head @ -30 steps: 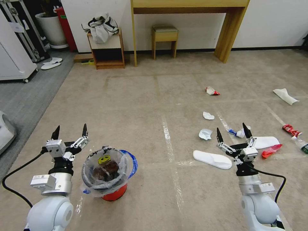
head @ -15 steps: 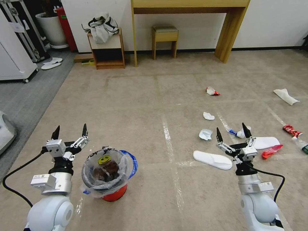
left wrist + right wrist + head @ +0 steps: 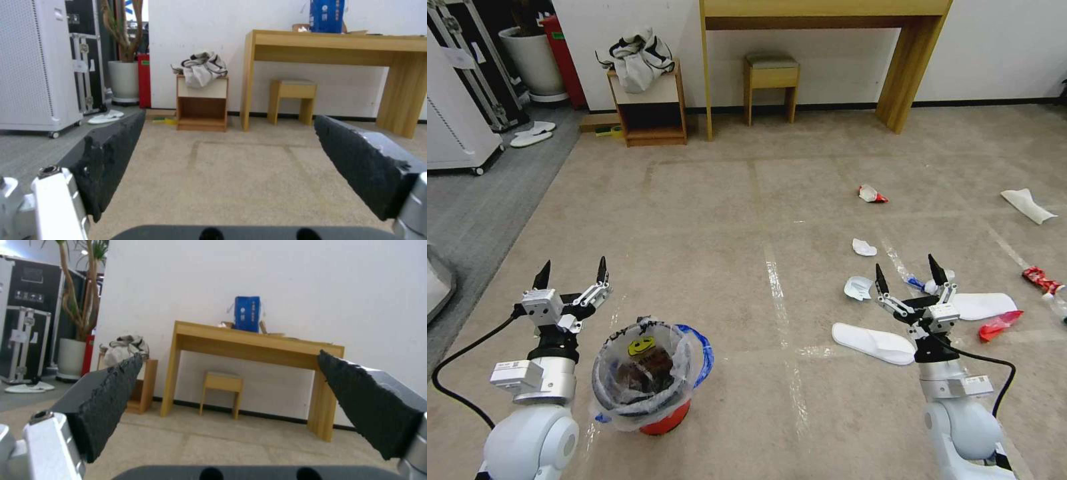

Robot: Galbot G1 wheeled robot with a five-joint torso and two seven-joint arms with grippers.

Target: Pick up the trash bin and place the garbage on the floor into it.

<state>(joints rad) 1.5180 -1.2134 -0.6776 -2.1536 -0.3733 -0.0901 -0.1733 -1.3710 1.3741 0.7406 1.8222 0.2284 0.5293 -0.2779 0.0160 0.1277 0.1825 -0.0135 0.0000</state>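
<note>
Left pincer [image 3: 572, 275] hangs well above the floor [image 3: 707, 220] with its black fingers spread wide and nothing between them, held forward on a bent arm whose white elbow sits at the near left of the head view; the trash bin [image 3: 647, 373], a red bucket lined with a clear bag bearing a yellow smiley, stands on the carpet just beside and slightly nearer than that pincer, untouched. Right pincer [image 3: 910, 273] mirrors the pose on the other side, fingers also wide apart and empty, wrist raised and pointing ahead, so that both wrist views look level across the room at the wooden bench [image 3: 249, 340] against the far wall. By my reading the task is at its very start: the bin is not yet lifted and no litter is in hand. The next move likely calls for the left arm to swing inward and drop so one finger goes inside the rim and one outside, taking care not to snag only the loose bag. Just beyond the right pincer lie a white slipper [image 3: 872, 343], a second slipper [image 3: 986, 305], a red wrapper [image 3: 999, 324] and crumpled paper [image 3: 858, 287]; farther off sit another paper scrap [image 3: 864, 248], a red-and-white wrapper [image 3: 870, 194] and a white piece [image 3: 1027, 205].
</note>
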